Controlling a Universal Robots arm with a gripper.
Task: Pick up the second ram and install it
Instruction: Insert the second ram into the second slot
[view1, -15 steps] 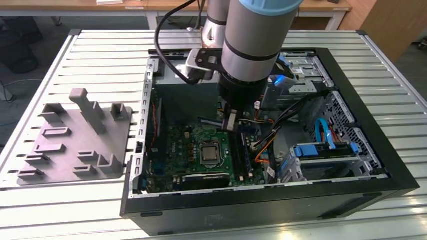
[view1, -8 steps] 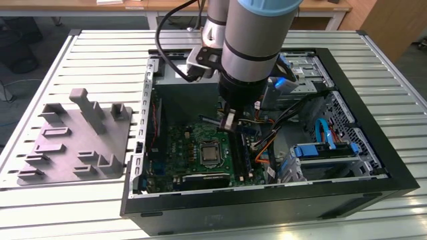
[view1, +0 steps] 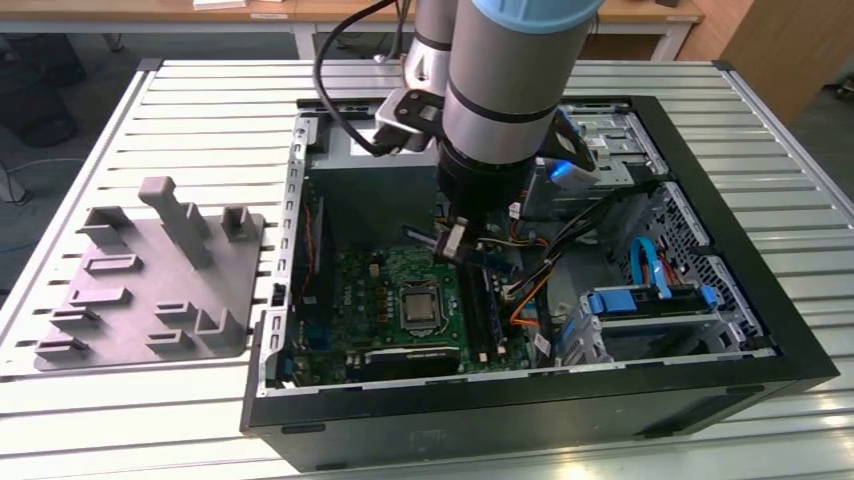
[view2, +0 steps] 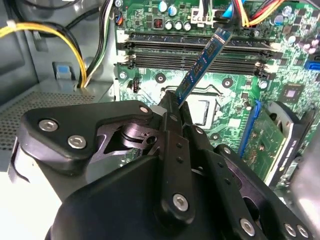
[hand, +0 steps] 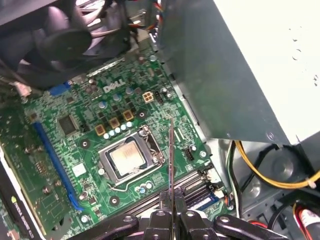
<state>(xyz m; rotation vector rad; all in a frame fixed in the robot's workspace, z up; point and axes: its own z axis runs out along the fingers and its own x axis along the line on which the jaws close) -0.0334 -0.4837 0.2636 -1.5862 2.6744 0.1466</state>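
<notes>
My gripper (view1: 454, 245) hangs inside the open computer case, shut on the second ram (view2: 202, 65), a thin stick with a blue-green face. In the second wrist view the fingers (view2: 176, 102) pinch its near end, and its far end points over the black memory slots (view2: 200, 47). In the first wrist view the stick (hand: 171, 150) shows edge-on as a thin line rising from the fingertips (hand: 171, 202), above the board beside the processor socket (hand: 131, 160). The stick is held in the air, apart from the slots (hand: 195, 185).
The motherboard (view1: 400, 300) lies on the case floor with the processor socket (view1: 420, 305) in its middle. Yellow and orange cables (view2: 95, 50) run beside the slots. Case walls (view1: 747, 300) and a drive cage (view1: 654, 310) close in around it. A grey moulded holder block (view1: 160, 270) stands on the table at the exterior view's left.
</notes>
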